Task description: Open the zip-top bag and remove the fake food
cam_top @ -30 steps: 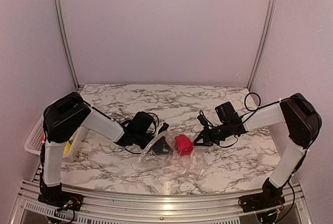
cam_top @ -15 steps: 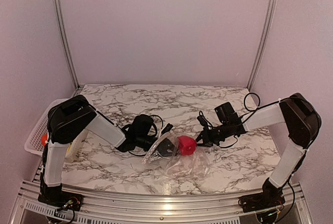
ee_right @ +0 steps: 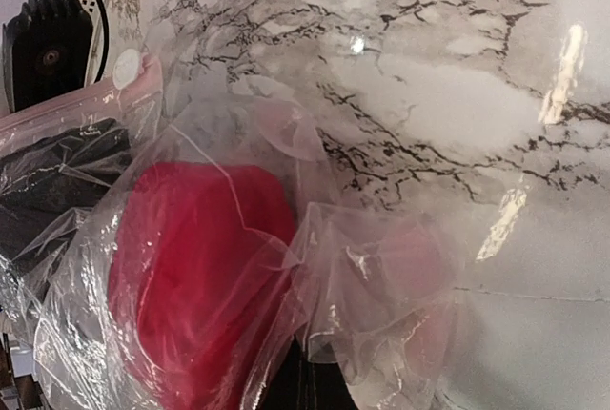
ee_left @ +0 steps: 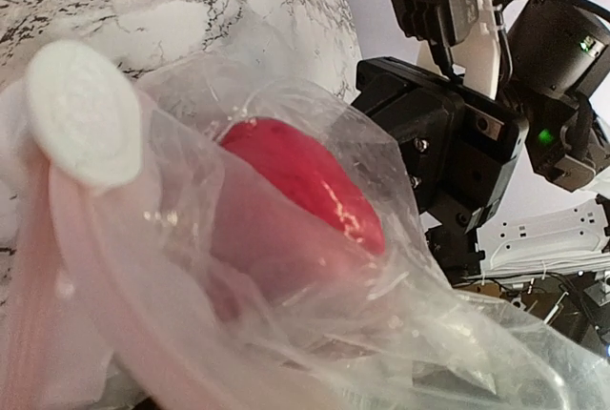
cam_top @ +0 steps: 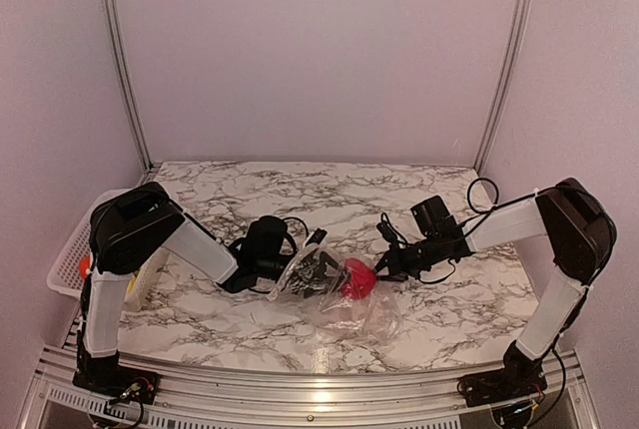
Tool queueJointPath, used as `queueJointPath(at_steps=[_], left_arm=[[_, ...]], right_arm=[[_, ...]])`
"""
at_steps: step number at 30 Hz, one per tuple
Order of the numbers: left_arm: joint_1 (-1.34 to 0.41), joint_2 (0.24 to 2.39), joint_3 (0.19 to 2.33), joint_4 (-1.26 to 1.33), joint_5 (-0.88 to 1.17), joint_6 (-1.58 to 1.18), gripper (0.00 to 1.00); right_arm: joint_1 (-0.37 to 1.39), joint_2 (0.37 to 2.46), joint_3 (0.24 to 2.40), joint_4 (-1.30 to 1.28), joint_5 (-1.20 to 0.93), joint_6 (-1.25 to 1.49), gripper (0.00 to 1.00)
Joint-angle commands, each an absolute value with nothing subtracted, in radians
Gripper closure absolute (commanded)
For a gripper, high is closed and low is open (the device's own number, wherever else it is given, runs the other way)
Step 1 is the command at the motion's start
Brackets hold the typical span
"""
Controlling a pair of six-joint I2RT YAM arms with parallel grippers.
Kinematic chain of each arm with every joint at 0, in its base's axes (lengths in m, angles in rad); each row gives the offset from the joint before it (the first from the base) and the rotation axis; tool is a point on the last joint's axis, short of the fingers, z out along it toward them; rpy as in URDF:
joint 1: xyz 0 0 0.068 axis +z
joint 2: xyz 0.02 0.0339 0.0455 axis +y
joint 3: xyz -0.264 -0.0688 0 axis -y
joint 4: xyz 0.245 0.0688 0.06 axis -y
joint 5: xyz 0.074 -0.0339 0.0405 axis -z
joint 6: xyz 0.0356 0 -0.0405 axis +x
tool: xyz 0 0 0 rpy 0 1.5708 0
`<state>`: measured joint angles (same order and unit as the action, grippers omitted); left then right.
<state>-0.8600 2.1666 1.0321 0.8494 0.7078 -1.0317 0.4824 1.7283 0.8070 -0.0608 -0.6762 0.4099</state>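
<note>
Left wrist, fake food (ee_left: 305, 186) inside zip-top bag (ee_left: 448, 334)

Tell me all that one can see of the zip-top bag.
The bag is clear, thin, crinkled plastic with a pink zip strip and a white slider. It lies crumpled on the marble table between the two grippers. A red food piece sits inside. The right gripper is shut on its right edge; the left gripper is at its left end.

A red food piece (ee_right: 195, 267) was seen enclosed in the clear bag (ee_right: 362, 305) (heavily crinkled), laid on the marble table (ee_right: 457, 95).
</note>
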Motion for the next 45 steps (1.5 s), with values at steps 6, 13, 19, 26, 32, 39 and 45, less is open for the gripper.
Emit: queueJointPath(at_steps=[6, 13, 19, 26, 32, 39, 45], left_arm=[[-0.846, 2.205, 1.102, 0.832, 0.7, -1.088, 0.09], [-0.85, 2.244, 1.18, 0.739, 0.716, -1.041, 0.12], [-0.854, 2.252, 1.191, 0.707, 0.725, -1.017, 0.18], [-0.827, 2.185, 1.075, 0.796, 0.738, -1.029, 0.47], [-0.819, 2.098, 1.026, 0.692, 0.736, -0.91, 0.64], [-0.771, 2.012, 0.952, 0.674, 0.696, -0.892, 0.73], [-0.701, 1.903, 0.878, 0.601, 0.628, -0.845, 0.74]], right_arm=[[0.515, 1.741, 0.823, -0.017, -0.759, 0.392, 1.0], [0.556, 1.808, 0.897, 0.033, -0.828, 0.397, 1.0], [0.581, 1.854, 0.944, 0.12, -0.869, 0.462, 1.0], [0.575, 1.841, 0.92, 0.138, -0.85, 0.477, 1.0], [0.543, 1.801, 0.877, 0.136, -0.816, 0.481, 1.0], [0.496, 1.755, 0.832, 0.108, -0.794, 0.458, 1.0], [0.459, 1.716, 0.783, 0.071, -0.779, 0.432, 1.0]])
